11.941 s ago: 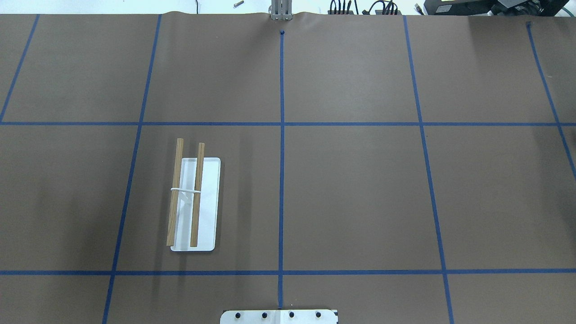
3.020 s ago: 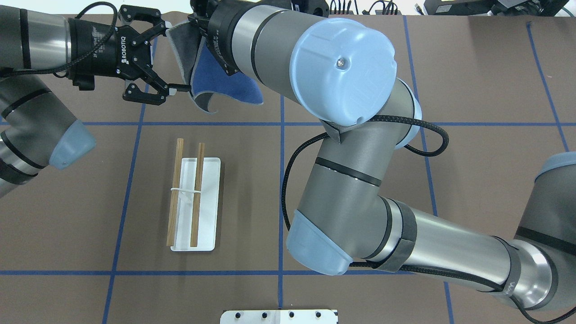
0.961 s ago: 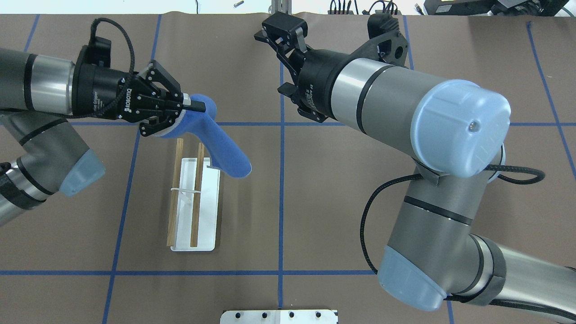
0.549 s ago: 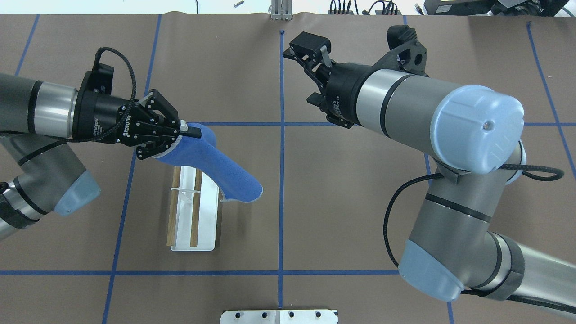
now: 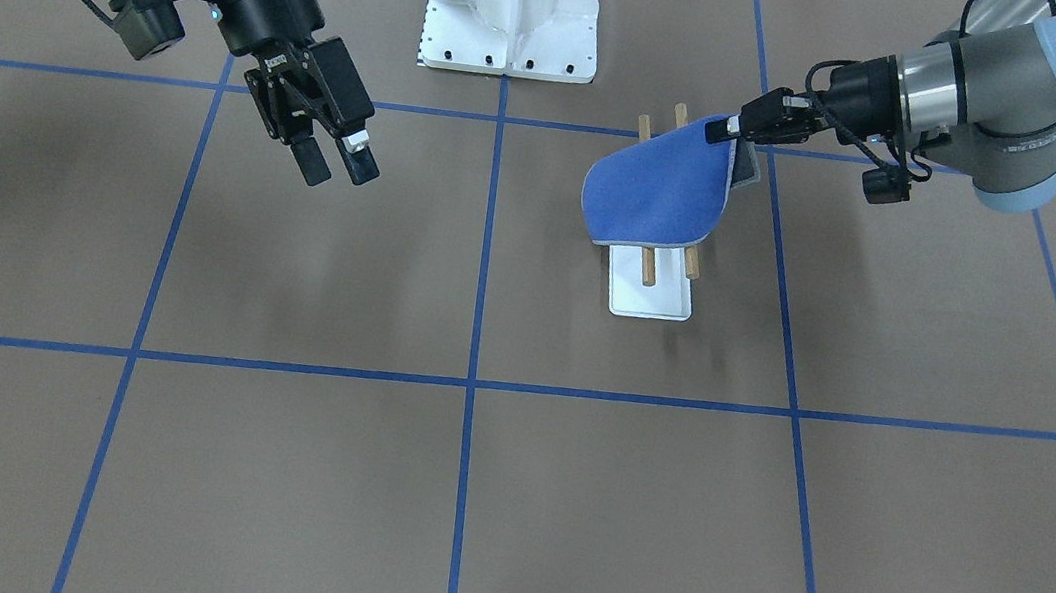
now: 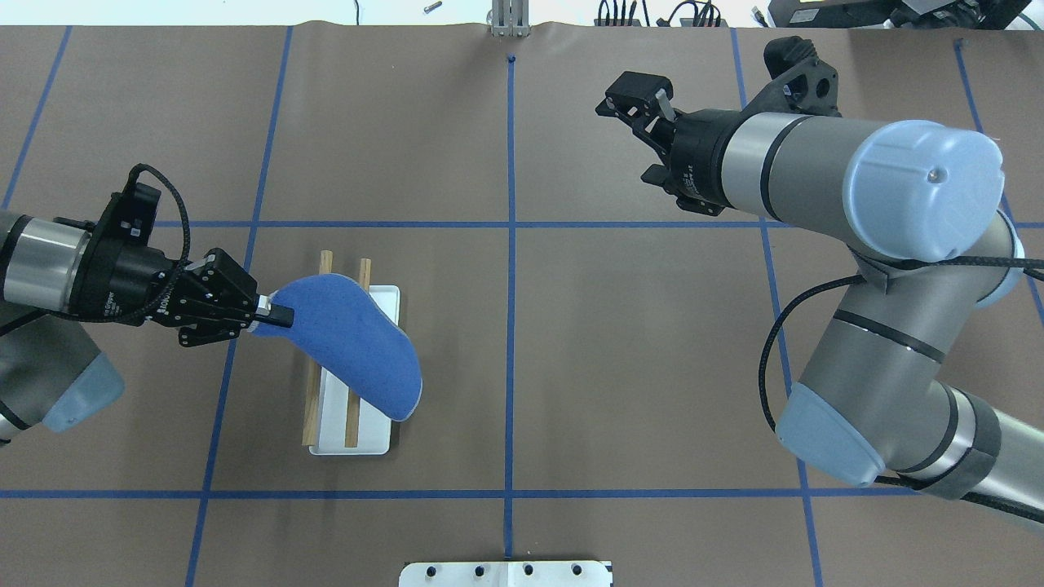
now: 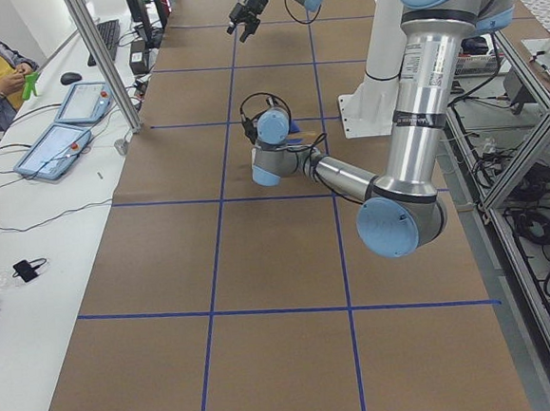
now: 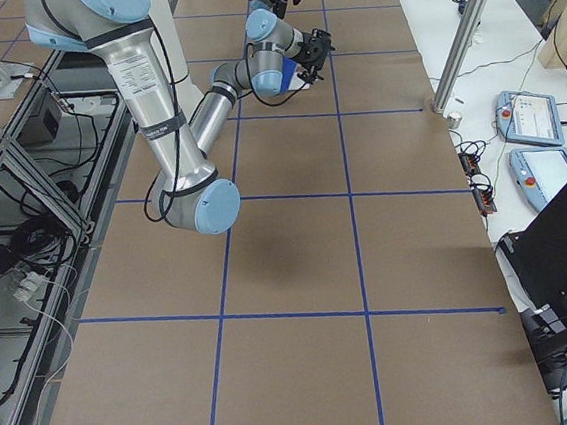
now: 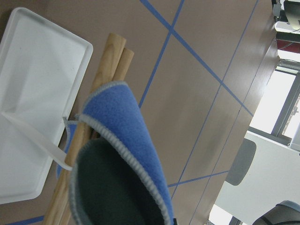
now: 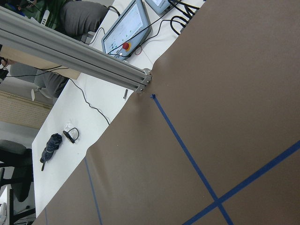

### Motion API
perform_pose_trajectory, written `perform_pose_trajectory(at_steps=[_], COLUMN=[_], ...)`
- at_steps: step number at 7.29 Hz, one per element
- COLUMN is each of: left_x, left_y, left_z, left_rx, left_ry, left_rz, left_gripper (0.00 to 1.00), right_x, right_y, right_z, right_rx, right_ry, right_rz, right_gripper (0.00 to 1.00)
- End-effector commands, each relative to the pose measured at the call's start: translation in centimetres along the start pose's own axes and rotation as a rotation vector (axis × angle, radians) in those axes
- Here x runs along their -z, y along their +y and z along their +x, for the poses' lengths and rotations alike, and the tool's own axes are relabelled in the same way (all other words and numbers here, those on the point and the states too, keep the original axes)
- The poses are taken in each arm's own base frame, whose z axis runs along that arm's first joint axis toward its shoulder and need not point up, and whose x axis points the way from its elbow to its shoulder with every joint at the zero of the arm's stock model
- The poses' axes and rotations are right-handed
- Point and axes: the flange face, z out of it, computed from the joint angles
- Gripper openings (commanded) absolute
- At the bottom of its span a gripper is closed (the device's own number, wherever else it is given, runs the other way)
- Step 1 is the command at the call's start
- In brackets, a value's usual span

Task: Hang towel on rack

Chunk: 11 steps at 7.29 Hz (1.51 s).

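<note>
The towel (image 6: 351, 342) lies slantwise over the rack (image 6: 352, 432), covering the middle of both wooden rods (image 6: 326, 262) above the white tray (image 6: 379, 440); how fully it rests on them I cannot tell. Its long axis runs from the pinched corner at the rack's left toward the robot and the centre of the counter (image 6: 652, 367). It crosses the rods obliquely, and the free end hangs past the tray's right edge. The left fingers (image 6: 280, 315) are clamped on that corner, just beside the rack. The right fingers (image 5: 313, 159) are spread and empty, well apart, so the left arm is nearer; letting go of the towel over the rods looks like the next move
</note>
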Motion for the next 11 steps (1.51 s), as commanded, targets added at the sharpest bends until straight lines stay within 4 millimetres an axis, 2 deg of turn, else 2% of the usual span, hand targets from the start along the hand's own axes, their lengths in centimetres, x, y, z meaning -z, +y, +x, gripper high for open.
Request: perform_pose_trajectory(at_steps=[1,3,7,8,9,11], left_x=[0.9,2.7,3.4,3.7,3.7,5.0], left_y=[0.1,-0.2,-0.7,-1.0,-1.3,-1.7], left_z=[-1.2,-2.3,-3.8,-4.7,-5.3,-7.1], left_rx=[0.001,-0.015,0.011,0.03,0.041,0.072], left_ry=[-0.006,-0.01,-0.028,-0.04,-0.048,-0.064], left_rz=[0.005,-0.005,0.012,0.02,0.027,0.061], left_gripper=[0.0,0.0,0.0,0.51,0.97,0.98], right_x=[-0.6,-0.8,-1.4,-1.4,-1.2,-0.6], right_y=[-1.7,-3.2,-4.6,-4.9,-5.4,-6.7], right_z=[0.5,0.6,1.1,1.4,1.4,0.9], right_rx=[0.039,0.046,0.077,0.077,0.083,0.074], right_ry=[0.029,0.044,0.072,0.078,0.081,0.079], right_rz=[-0.004,0.003,-0.001,0.004,0.0,-0.008], right_gripper=[1.0,1.0,1.0,1.0,1.0,1.0])
